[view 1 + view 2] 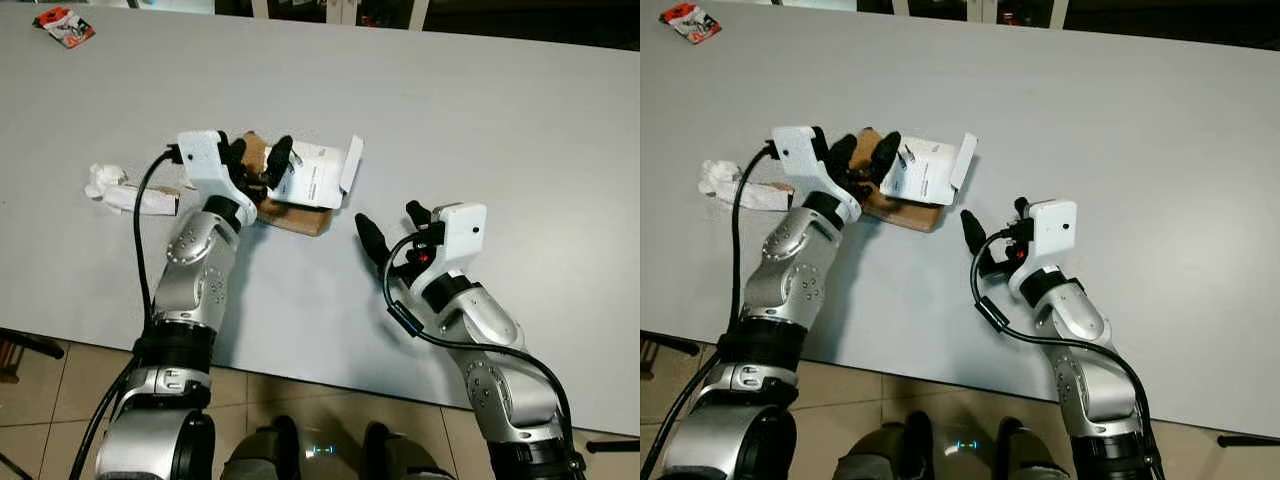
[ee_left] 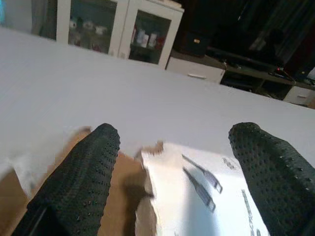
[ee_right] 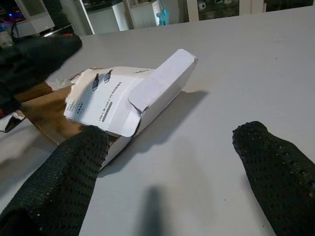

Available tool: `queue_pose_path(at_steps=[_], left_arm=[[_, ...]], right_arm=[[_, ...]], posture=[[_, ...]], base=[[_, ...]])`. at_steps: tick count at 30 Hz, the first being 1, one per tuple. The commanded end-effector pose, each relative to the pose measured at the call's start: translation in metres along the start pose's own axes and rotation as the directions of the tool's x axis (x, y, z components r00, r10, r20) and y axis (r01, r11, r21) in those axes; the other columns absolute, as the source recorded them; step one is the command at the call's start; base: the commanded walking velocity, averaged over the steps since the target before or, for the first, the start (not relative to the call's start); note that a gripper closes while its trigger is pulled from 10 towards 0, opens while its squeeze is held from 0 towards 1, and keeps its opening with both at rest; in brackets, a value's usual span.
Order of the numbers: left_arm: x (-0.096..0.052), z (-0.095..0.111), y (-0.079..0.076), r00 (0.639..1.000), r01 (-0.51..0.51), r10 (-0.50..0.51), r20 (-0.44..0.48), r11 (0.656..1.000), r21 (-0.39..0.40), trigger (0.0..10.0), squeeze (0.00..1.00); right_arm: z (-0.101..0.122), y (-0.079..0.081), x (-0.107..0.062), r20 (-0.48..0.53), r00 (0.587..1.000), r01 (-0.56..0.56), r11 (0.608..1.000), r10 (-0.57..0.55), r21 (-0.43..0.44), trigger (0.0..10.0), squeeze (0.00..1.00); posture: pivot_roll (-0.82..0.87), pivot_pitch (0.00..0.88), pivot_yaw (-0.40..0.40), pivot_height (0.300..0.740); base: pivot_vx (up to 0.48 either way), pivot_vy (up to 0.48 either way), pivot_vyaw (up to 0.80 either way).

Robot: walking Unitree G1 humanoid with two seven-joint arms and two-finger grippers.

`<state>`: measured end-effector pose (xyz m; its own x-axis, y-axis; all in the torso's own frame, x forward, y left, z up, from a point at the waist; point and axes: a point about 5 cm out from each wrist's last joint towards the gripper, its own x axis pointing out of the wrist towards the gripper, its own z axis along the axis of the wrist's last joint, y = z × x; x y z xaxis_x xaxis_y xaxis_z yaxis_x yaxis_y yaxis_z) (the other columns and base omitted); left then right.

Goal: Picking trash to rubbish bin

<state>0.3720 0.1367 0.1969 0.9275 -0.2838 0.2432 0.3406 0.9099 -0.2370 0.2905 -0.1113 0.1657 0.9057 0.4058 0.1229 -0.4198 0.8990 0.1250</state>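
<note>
Over left end of white box (image 1: 318, 175), left tool (image 1: 258, 156) spread.

Pale grey table (image 1: 520, 110) all round. White box (image 1: 318, 177) with dark print and small grey cable drawings, lying on brown cardboard (image 1: 296, 215). At nine o'clock, crumpled white paper (image 1: 110, 185). At eleven o'clock, red-and-white wrapper (image 1: 64, 26). Black dimpled fingers (image 2: 81, 182), silver arms.

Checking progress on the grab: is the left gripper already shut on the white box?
No: the left gripper is open, its fingers spread over the left end of the white box.
</note>
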Motion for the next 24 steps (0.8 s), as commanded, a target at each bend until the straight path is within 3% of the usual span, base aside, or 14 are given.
queue_pose_path(at_steps=[1,15,18,24], left_arm=[[-0.003,-0.008,0.003,0.999,0.002,-0.003,-0.032,1.000,-0.026,10.0,0.00],[0.000,-0.021,0.000,0.997,-0.015,0.010,-0.082,0.998,-0.069,10.0,0.00],[-0.001,-0.029,-0.007,0.992,0.019,-0.035,-0.119,0.991,-0.130,10.0,0.00],[-0.003,-0.037,-0.015,0.986,0.064,-0.088,-0.144,0.984,-0.168,10.0,0.00]], right_arm=[[-0.003,0.002,-0.001,-0.009,1.000,-0.010,1.000,0.010,0.008,10.0,0.00],[-0.003,0.003,-0.001,-0.010,1.000,-0.009,1.000,0.009,0.011,10.0,0.00],[-0.003,0.003,-0.001,-0.010,1.000,-0.009,1.000,0.009,0.012,10.0,0.00],[-0.003,0.003,-0.001,-0.009,1.000,-0.009,1.000,0.009,0.012,10.0,0.00]], posture=[[-0.06,0.226,0.039,0.740],[-0.06,0.238,0.035,0.740],[-0.06,0.238,0.034,0.740],[-0.06,0.241,0.033,0.740]], base=[[0.000,0.000,0.00],[0.000,0.000,0.00],[0.000,0.000,0.00],[0.000,0.000,0.00]])
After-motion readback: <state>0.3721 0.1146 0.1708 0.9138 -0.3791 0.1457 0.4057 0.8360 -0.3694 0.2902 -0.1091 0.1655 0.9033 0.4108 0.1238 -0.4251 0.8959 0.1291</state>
